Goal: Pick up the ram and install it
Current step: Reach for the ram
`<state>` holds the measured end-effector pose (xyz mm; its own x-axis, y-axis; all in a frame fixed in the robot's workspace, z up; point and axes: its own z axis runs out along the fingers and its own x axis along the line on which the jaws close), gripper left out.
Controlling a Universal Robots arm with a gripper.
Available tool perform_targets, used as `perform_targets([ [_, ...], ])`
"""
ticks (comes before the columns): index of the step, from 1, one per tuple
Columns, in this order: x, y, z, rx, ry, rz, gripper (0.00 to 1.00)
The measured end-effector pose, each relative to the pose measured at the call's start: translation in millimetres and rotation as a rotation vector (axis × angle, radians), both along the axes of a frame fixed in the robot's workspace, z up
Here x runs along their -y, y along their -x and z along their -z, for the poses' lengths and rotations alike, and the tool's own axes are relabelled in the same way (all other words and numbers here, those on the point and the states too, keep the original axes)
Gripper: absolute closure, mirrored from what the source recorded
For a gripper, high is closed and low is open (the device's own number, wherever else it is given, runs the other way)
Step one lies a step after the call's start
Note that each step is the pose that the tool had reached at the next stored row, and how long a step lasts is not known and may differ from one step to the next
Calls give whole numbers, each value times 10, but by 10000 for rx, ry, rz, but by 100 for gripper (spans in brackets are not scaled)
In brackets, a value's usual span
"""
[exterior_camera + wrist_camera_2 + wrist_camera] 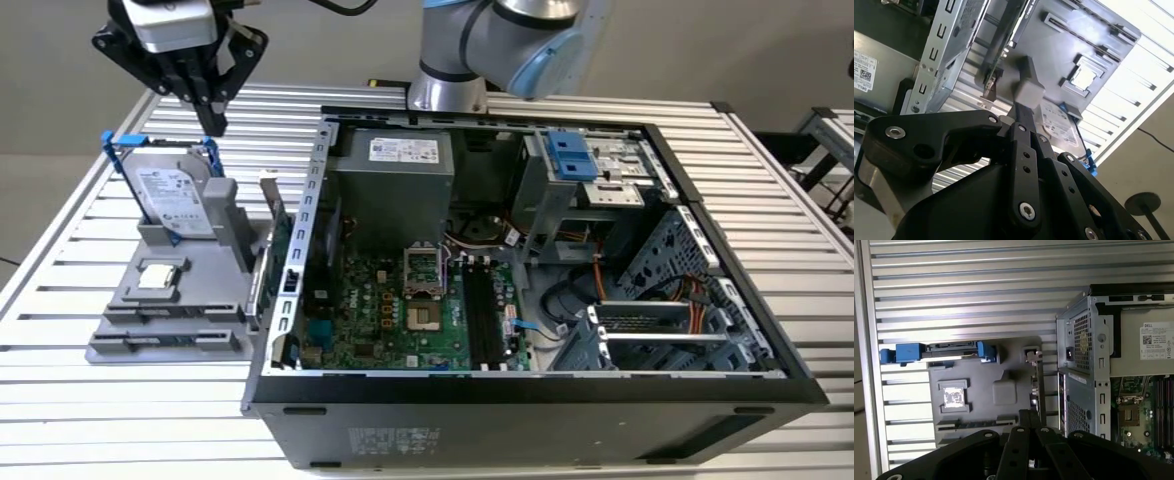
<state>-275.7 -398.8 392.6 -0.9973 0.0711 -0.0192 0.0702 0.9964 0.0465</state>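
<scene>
Hanging above the gray holder (200,295), over the end where the hard drive (174,190) stands upright in its blue caddy, the gripper (214,124) points straight down, well apart from everything below it. Its two black fingers are drawn together, tip against tip, and in both wrist views (1024,114) (1029,416) they run out side by side toward the holder. The ram (171,343) reads as a dark narrow strip set on edge in a long slot at the holder's far end from the hard drive. A second such slot lies just beside it, and stick and slot are hard to tell apart there. Between those slots and the hard drive, a square processor chip (160,277) lies flat in a pocket of the holder. Along the holder's long side, a green expansion card (283,285) stands on edge. Just beyond that card, touching or nearly touching the holder, sits the open computer case (534,392). Its motherboard (387,320) faces up, with long black slots (487,318) on the part farthest from the holder. Holder and case rest on a slatted metal table (134,420), and the robot arm (494,40) rises behind the case.
</scene>
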Motion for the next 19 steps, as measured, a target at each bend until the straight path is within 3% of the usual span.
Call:
perform_targets([
  [19,0,165,0,0,0,0,100],
])
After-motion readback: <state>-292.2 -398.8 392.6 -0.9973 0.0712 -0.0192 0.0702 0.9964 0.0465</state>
